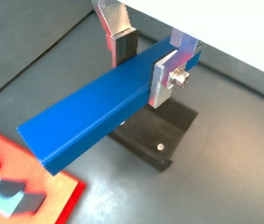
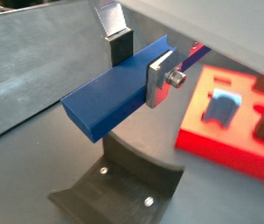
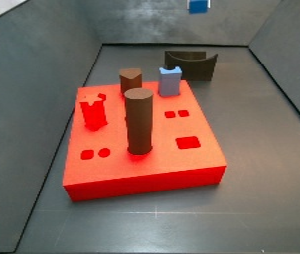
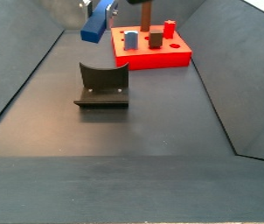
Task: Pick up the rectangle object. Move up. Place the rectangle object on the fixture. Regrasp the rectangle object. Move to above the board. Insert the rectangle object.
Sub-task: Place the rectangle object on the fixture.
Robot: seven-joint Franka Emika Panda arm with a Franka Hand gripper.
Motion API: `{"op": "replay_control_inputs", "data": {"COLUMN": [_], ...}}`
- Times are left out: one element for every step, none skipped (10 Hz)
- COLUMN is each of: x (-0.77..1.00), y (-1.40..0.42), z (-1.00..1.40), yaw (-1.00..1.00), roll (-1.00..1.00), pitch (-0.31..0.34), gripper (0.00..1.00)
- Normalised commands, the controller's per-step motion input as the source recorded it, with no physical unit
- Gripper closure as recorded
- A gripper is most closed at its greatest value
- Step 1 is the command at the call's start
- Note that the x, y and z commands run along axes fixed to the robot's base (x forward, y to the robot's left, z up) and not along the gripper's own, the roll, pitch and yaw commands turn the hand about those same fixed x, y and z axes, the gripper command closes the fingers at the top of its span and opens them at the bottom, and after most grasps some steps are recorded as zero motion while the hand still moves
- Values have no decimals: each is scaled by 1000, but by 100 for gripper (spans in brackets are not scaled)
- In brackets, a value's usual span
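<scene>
Dark-blue and square-edged, the bar hangs in the air, clamped near its middle between the silver fingers of the gripper. Both wrist views show the plates closed flat against two opposite faces, the bar sticking out free to both sides. In a side view the bar sits high above the floor, over the fixture and well clear of it. The fixture's notch faces up, empty, and its base plate shows below the bar in a wrist view.

The bar looks rigid, with smooth, hard faces; it will not bend, and it is unlikely to slip or swing in the pads because the grip is near its middle. It seems light enough for a two-finger hold. Flat faces suit the pads; a grasp nearer one end, along the axis, would probably serve the insertion better.

The board lies beyond the fixture, carrying a tall brown cylinder, a light-blue peg and a small red peg.
</scene>
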Motion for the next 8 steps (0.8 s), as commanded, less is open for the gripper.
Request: {"op": "replay_control_inputs", "data": {"x": [-16, 1, 26, 40, 67, 74, 70, 60], "y": [91, 61, 46, 44, 46, 46, 46, 45], "z": [33, 15, 4, -1, -11, -15, -14, -10], "yaw": [383, 330, 264, 225, 108, 17, -56, -110], "roll": [-1000, -1000, -1000, -1000, -890, -731, -565, -394], "pitch": [157, 190, 243, 276, 310, 296, 263, 214], "gripper": [100, 100, 100, 100, 100, 100, 100, 100]}}
